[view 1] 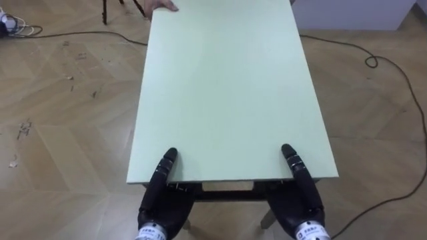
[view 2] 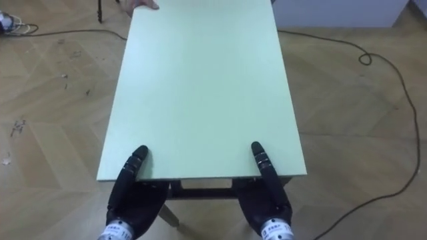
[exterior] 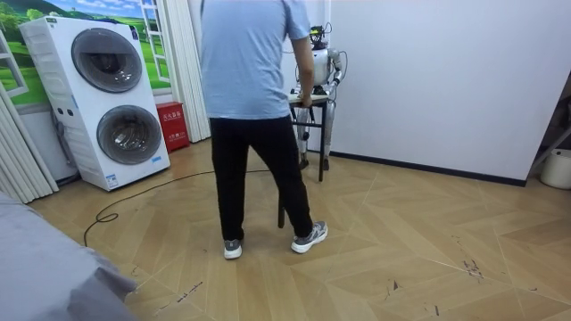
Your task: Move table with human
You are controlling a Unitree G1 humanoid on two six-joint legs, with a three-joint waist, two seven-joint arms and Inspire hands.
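person's hand (view 1: pixel 162 5) on far edge | left hand (view 1: pixel 159 202) at near edge, partly under tabletop (view 1: pixel 227 87), closed or not: cannot tell | tabletop spans between person and robot | right hand (view 1: pixel 302 205) same, cannot tell | cable (view 1: pixel 399 80) on floor, right | risk: uneven pull slips edge free; cable trips walkers

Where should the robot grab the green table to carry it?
Grip the table at its near short edge, from the robot's end, one hand toward each corner. The flat top overhangs the frame there, and the left hand and right hand sit there; a person's hand is at the far end.
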